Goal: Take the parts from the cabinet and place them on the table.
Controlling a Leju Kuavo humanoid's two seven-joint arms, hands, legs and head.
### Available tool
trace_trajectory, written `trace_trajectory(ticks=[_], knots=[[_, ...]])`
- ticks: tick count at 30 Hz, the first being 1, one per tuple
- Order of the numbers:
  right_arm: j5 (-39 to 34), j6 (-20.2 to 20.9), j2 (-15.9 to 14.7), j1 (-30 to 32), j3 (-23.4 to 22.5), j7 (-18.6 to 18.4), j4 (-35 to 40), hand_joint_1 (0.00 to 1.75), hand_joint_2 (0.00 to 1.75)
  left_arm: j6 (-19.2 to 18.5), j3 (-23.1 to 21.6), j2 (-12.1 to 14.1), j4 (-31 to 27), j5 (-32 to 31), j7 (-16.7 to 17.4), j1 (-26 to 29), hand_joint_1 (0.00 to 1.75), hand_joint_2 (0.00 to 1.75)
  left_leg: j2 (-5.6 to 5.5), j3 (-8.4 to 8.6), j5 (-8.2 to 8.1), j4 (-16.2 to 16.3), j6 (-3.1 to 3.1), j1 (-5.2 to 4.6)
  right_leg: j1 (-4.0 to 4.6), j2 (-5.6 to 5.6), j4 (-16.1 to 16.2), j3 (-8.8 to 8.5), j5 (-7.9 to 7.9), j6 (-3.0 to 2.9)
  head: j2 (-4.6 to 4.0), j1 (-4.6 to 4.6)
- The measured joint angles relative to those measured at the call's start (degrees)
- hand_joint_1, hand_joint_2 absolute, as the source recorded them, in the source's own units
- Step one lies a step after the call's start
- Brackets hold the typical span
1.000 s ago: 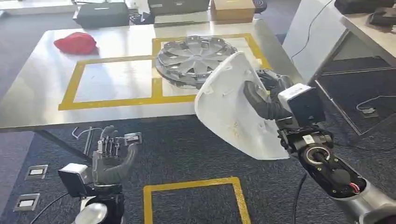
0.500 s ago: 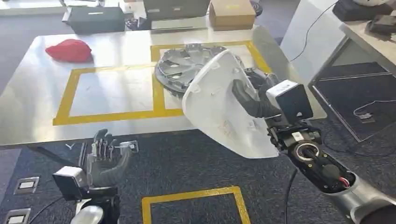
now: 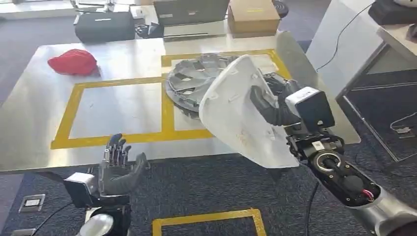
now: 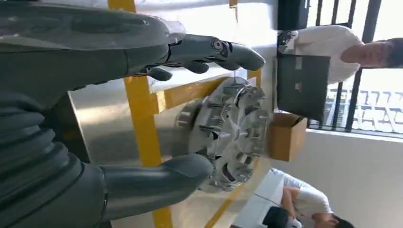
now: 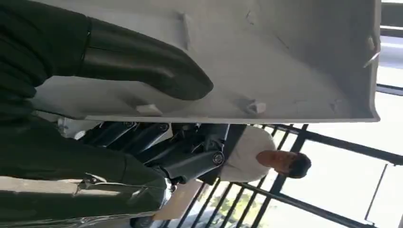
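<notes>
My right hand (image 3: 273,103) grips a large white plastic panel (image 3: 241,113), thumb on its inner face, held tilted above the near right edge of the steel table (image 3: 34,123). The panel (image 5: 266,57) and my right hand (image 5: 133,71) fill the right wrist view. A silver wheel cover (image 3: 196,78) lies in the right yellow-taped box on the table, partly hidden behind the panel; it appears again as the wheel cover (image 4: 228,133) in the left wrist view. My left hand (image 3: 115,167) hangs low in front of the table edge, fingers spread and holding nothing; its fingers (image 4: 209,50) are apart.
A red cloth (image 3: 74,61) lies at the table's far left. A cardboard box (image 3: 253,17) and a black case (image 3: 103,24) sit behind the table. Yellow tape (image 3: 206,219) marks the carpet below. A person (image 4: 342,47) stands beyond the table; a white cabinet side (image 3: 339,44) is at the right.
The whole picture has shifted, so the camera moved nearer the table. My right hand still holds the white panel, now over the table edge. The left hand's fingers are open about as before.
</notes>
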State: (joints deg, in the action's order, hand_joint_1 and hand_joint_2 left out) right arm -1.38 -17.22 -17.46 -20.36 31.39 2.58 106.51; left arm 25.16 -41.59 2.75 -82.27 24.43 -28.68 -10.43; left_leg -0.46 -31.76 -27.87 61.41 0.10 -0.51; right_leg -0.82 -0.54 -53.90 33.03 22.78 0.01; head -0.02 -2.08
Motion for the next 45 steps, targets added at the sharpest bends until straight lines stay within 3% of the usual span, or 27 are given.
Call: trace_trajectory(ticks=[2, 3, 4, 5, 6, 8, 9, 10, 11, 12, 13, 14, 15, 18, 19, 20, 23, 24, 26, 27, 28, 37, 41, 45], knots=[[0.1, 0.2, 0.0, 0.0, 0.1, 0.2, -0.1, 1.75, 1.75, 0.0, 0.0, 0.0, 0.2, 0.0, 0.0, 0.1, 0.00, 1.75, 0.04, -6.68, -3.27, 9.0, -0.51, 0.31, 0.01, 0.01, 0.0, -0.76, 0.89, -0.10, 0.00, 0.41], [0.2, 0.3, 0.0, 0.0, 0.2, 0.4, -0.2, 1.75, 1.75, -0.1, 0.0, 0.0, 0.3, -0.1, 0.0, 0.1, 0.00, 1.75, 0.05, -9.21, -5.27, 11.5, -0.57, 0.32, 0.02, -0.01, 0.0, -1.31, 1.41, -0.11, 0.00, 0.68], [0.2, 0.5, 0.0, 0.0, 0.3, 0.5, -0.4, 1.75, 1.75, -0.1, 0.0, 0.0, 0.4, -0.1, 0.0, 0.1, 0.00, 1.75, 0.05, -10.63, -6.04, 11.7, -0.45, 0.31, 0.05, -0.04, 0.0, -1.98, 1.99, -0.11, 0.00, 0.94], [0.2, 0.7, 0.0, 0.0, 0.3, 0.6, -0.5, 1.75, 1.75, -0.2, 0.0, 0.0, 0.5, -0.2, 0.0, 0.1, 0.00, 1.75, 0.05, -10.71, -5.00, 9.5, -0.34, 0.29, 0.14, -0.11, 0.1, -2.89, 2.61, -0.10, 0.00, 1.09], [0.2, 0.9, 0.2, 0.0, 0.3, 0.6, -0.6, 1.75, 1.75, -0.2, 0.0, 0.0, 0.5, -0.3, 0.0, 0.1, 0.00, 1.75, 0.04, -9.84, -2.45, 5.7, 0.00, 0.17, 0.30, -0.15, 0.1, -3.78, 3.25, -0.10, 0.00, 1.27], [0.4, 1.3, 0.3, -0.3, 0.3, 0.7, -0.8, 1.75, 1.75, -0.5, 0.0, 0.0, 0.6, -0.5, 0.0, 0.1, 0.00, 1.75, 0.04, -6.94, 6.63, -4.7, 1.90, -0.44, 0.49, -0.16, 0.2, -5.38, 4.43, -0.03, 0.00, 1.51], [0.4, 1.5, 0.3, -0.5, 0.3, 0.8, -1.0, 1.75, 1.75, -0.5, 0.0, 0.0, 0.6, -0.6, 0.0, 0.1, 0.00, 1.75, -0.12, -6.88, 10.14, -8.1, 2.51, -1.00, 0.70, -0.27, -0.1, -5.72, 4.89, 0.19, 0.00, 1.51], [0.5, 1.7, 0.5, -0.7, 0.4, 0.8, -1.2, 1.75, 1.75, -0.5, 0.0, 0.0, 0.7, -0.6, 0.0, 0.0, 0.00, 1.75, -0.19, -6.42, 8.88, -7.9, 2.28, -0.98, 0.76, -0.61, 0.0, -5.38, 5.28, 0.51, 0.00, 1.57], [0.5, 2.0, 0.7, -0.9, 0.5, 0.8, -1.3, 1.75, 1.75, -0.5, 0.0, 0.0, 0.7, -0.8, 0.0, 0.0, 0.00, 1.75, -0.34, -6.53, 9.48, -7.8, 2.01, -1.09, 0.79, -0.56, 0.0, -5.55, 5.78, 0.70, 0.00, 1.44], [0.7, 2.2, 0.7, -1.2, 0.7, 1.0, -1.4, 1.75, 1.75, -0.6, 0.0, 0.0, 0.7, -0.8, 0.0, 0.0, 0.00, 1.75, -0.36, -6.47, 9.10, -7.6, 2.25, -1.13, 0.49, -0.55, 0.3, -5.66, 5.95, 1.00, 0.00, 1.38], [0.8, 2.3, 0.7, -1.5, 0.8, 1.1, -1.4, 1.75, 1.75, -0.6, 0.0, -0.2, 0.7, -1.0, -0.1, -0.1, 0.00, 1.75, -0.33, -6.03, 9.11, -8.1, 2.31, -0.88, 0.86, -0.58, 0.5, -5.99, 6.25, 1.46, 0.00, 1.40], [0.9, 2.4, 0.8, -1.7, 0.8, 1.1, -1.4, 1.75, 1.75, -0.6, 0.0, -0.4, 0.7, -1.0, -0.2, -0.2, 0.00, 1.75, -0.34, -5.33, 9.00, -8.7, 2.33, -0.47, 0.50, -0.30, -0.1, -5.79, 7.13, 1.64, 0.00, 1.44], [1.1, 2.5, 0.8, -2.3, 0.9, 1.3, -1.4, 1.75, 1.75, -0.6, 0.0, -0.5, 0.7, -1.0, -0.4, -0.4, 0.00, 1.75, -0.32, -4.87, 8.64, -8.8, 2.80, -0.34, 0.64, -0.09, -3.3, -4.61, 8.75, 1.94, 0.00, 0.98], [1.0, 3.0, 0.9, -3.0, 1.2, 1.3, -1.9, 1.75, 1.75, -0.5, 0.0, -0.6, 0.8, -1.0, -0.4, -0.3, 0.00, 1.75, -0.33, -4.27, 7.77, -8.7, 3.06, -0.26, 0.21, -0.04, -17.5, 3.51, 13.53, 2.56, 0.00, -0.04], [0.9, 3.3, 0.9, -3.0, 1.4, 1.2, -2.1, 1.75, 1.75, -0.4, 0.0, -0.6, 0.8, -1.0, -0.4, -0.3, 0.00, 1.75, -0.38, -4.03, 7.43, -8.6, 3.01, -0.23, 0.07, 0.01, -19.3, 5.19, 13.14, 2.69, 0.00, -0.29], [0.6, 3.5, 1.0, -3.2, 1.6, 1.2, -2.3, 1.75, 1.75, -0.4, 0.0, -0.7, 0.9, -1.0, -0.4, -0.3, 0.00, 1.75, -0.49, -3.66, 7.06, -8.4, 2.88, -0.17, -0.06, 0.05, -18.1, 5.29, 11.20, 2.82, 0.00, -0.46], [0.0, 4.1, 1.3, -4.6, 2.2, 1.2, -2.7, 1.75, 1.75, 0.0, 0.0, -1.0, 0.9, -1.0, -0.4, -0.4, 0.00, 1.75, -0.71, -2.53, 5.63, -7.4, 2.23, -0.01, -0.40, 0.25, -3.3, 0.15, 1.37, 3.07, 0.00, -1.12], [0.0, 4.2, 1.4, -5.1, 2.3, 1.2, -2.9, 1.75, 1.75, 0.0, 0.0, -1.0, 0.9, -1.0, -0.3, -0.4, 0.00, 1.75, -0.79, -2.51, 5.43, -7.3, 1.91, -0.23, -0.17, 0.20, -2.4, -0.60, 2.41, 3.10, 0.00, -1.14], [-0.7, 4.7, 1.8, -5.8, 2.7, 1.1, -3.2, 1.75, 1.75, 0.0, 0.0, -1.0, 0.9, -1.0, -0.3, -0.6, 0.00, 1.75, -0.90, -3.33, 5.52, -6.8, 1.51, -0.27, 0.05, -0.04, -1.3, -1.24, 2.62, 2.22, 0.00, -1.18], [-1.0, 5.0, 2.2, -5.9, 2.8, 1.1, -3.4, 1.75, 1.75, 0.0, 0.0, -1.0, 0.9, -1.0, -0.2, -0.5, 0.00, 1.75, -0.90, -3.42, 5.45, -6.5, 2.20, -0.53, -0.09, -0.06, -1.1, -1.23, 2.61, 2.44, 0.00, -0.83], [-1.1, 5.2, 2.4, -6.0, 3.0, 1.1, -3.5, 1.75, 1.75, 0.0, 0.0, -1.0, 0.9, -0.9, -0.2, -0.5, 0.00, 1.75, -0.88, -3.33, 5.45, -6.6, 2.36, -0.39, -0.03, -0.14, -1.0, -1.27, 2.57, 2.38, 0.00, -0.51], [-3.5, 8.5, 4.0, -8.2, 4.7, 2.7, -5.9, 1.75, 1.75, -1.6, 0.0, -1.4, 2.1, -0.4, -0.6, -1.1, 0.00, 1.75, -0.87, -2.91, 5.80, -7.5, 1.69, -0.22, 0.29, -0.17, -1.0, -1.28, 2.66, 1.64, 0.00, 0.96], [-5.1, 10.1, 5.0, -10.5, 6.4, 3.0, -8.1, 1.75, 1.75, -1.7, 0.0, -1.6, 2.7, 0.3, -1.2, -1.4, 0.00, 1.75, -0.87, -2.88, 5.79, -7.6, 1.08, -0.16, 0.32, -0.17, -1.0, -1.29, 2.71, 1.43, 0.00, 1.01], [-6.3, 11.4, 6.3, -13.0, 8.7, 3.2, -11.2, 1.75, 1.75, -1.9, 0.0, -1.9, 3.1, 1.0, -1.7, -1.6, 0.00, 1.75, -0.86, -2.89, 5.80, -7.6, 1.03, -0.15, 0.31, -0.16, -1.0, -1.30, 2.71, 1.42, 0.00, 0.96]])
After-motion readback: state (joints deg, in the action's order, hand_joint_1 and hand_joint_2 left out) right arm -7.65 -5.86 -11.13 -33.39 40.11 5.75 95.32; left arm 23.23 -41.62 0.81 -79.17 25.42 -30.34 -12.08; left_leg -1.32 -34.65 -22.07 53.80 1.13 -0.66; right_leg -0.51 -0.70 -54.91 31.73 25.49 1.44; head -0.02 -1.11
